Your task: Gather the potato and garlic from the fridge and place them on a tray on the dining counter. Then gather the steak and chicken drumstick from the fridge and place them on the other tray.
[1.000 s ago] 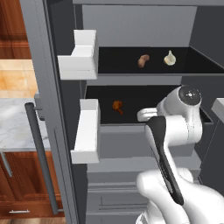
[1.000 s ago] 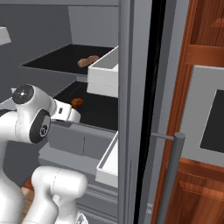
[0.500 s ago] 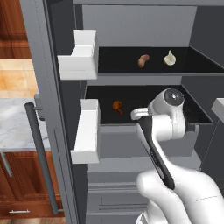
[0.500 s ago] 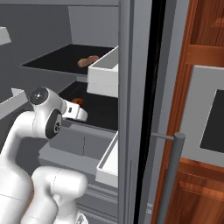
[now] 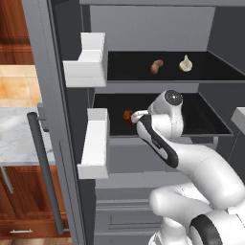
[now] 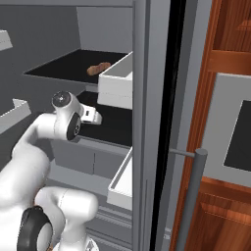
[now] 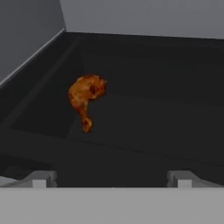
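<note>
The fridge (image 5: 52, 72) stands open. On its upper shelf lie a brown potato (image 5: 156, 66) and an off-white garlic (image 5: 185, 63); the potato (image 6: 98, 68) also shows from the right. An orange-brown chicken drumstick (image 7: 85, 96) lies on the lower dark shelf, left of centre. My gripper (image 7: 111, 180) is open, level with that shelf and a short way in front of the drumstick, touching nothing. From the left, the gripper (image 5: 137, 116) half hides the drumstick (image 5: 127, 115). From the right, the gripper (image 6: 95, 117) reaches over the lower shelf. The steak and trays are out of view.
White door bins (image 5: 93, 139) hang on the open left door, close beside my arm. Another white bin (image 6: 117, 83) sits on the right door. Grey drawers (image 5: 129, 210) lie below the shelves. A marble-topped counter (image 5: 14, 139) stands left of the fridge.
The arm has swung forward and left into the fridge, bringing the hand level with the lower shelf and close to the drumstick. The fingers have stayed open.
</note>
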